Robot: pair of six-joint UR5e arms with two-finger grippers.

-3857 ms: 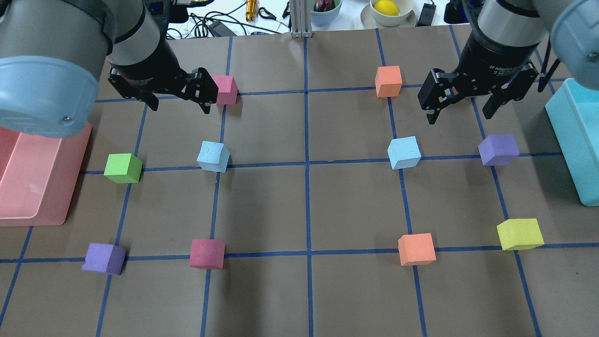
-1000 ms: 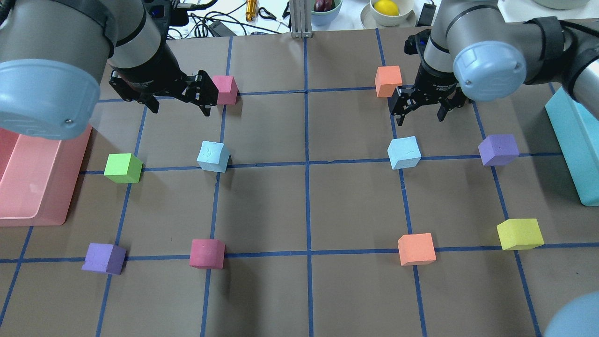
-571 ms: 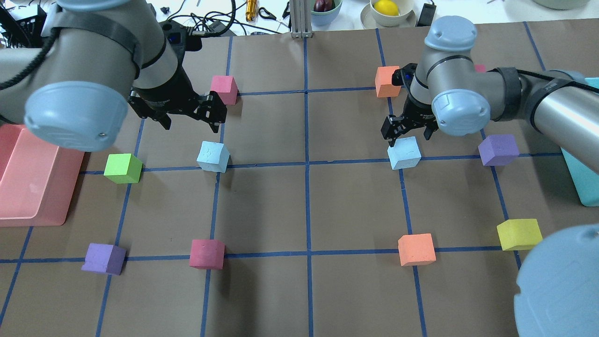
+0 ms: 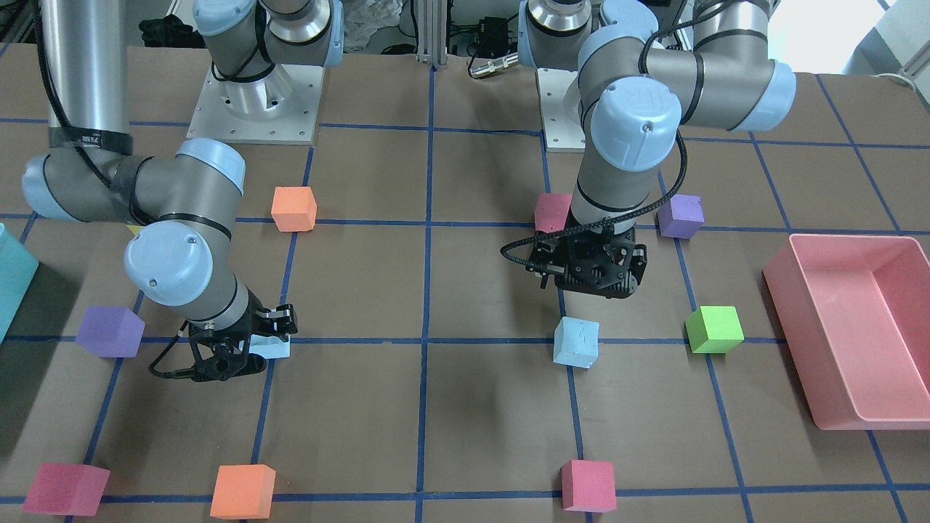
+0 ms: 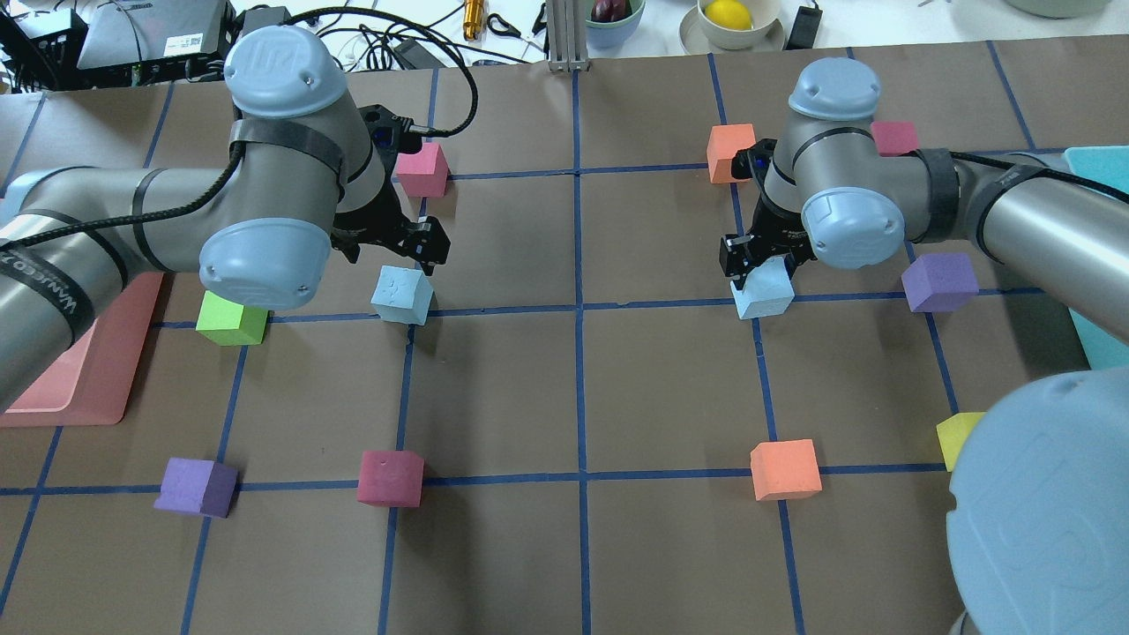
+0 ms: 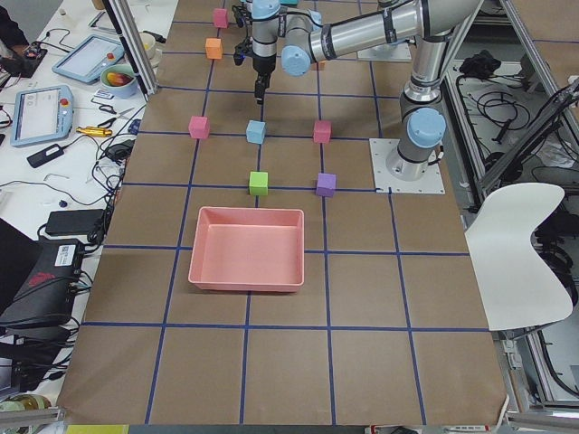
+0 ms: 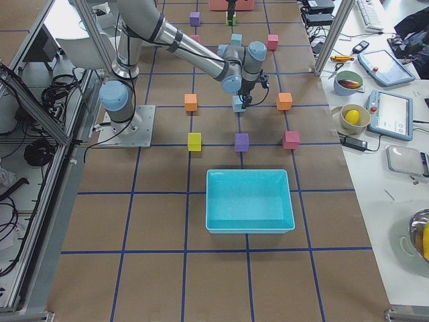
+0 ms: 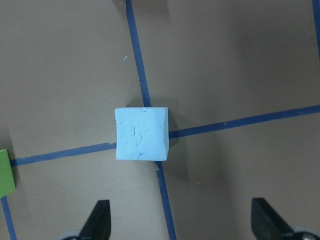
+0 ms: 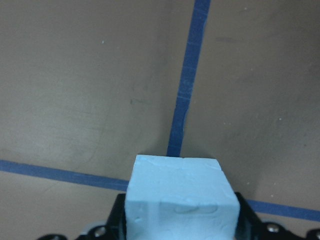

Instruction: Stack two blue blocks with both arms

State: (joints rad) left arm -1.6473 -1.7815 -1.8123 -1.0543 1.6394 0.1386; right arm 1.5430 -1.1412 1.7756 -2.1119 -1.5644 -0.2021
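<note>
Two pale blue blocks sit on the brown table. The left one (image 5: 401, 295) lies free on a tape crossing. My left gripper (image 5: 390, 250) hovers just behind and above it, open and empty. The left wrist view shows that block (image 8: 142, 133) ahead of the spread fingertips (image 8: 100, 222). My right gripper (image 5: 760, 273) is down around the right blue block (image 5: 766, 295), fingers still closing on both its sides. That block still rests on the table. It fills the lower part of the right wrist view (image 9: 180, 197). From the front it (image 4: 275, 349) peeks out beside the gripper (image 4: 247, 350).
Coloured cubes stand around: green (image 5: 231, 319) and pink (image 5: 422, 168) near the left block, orange (image 5: 730, 152) and purple (image 5: 939, 282) near the right block. A pink bin (image 4: 850, 327) lies at the robot's far left, a teal bin (image 5: 1094, 163) at its far right.
Both arms came down and toward the blue blocks. The right gripper dropped over the right blue block and began to narrow around it. The left gripper moved close behind the left block, still open.
</note>
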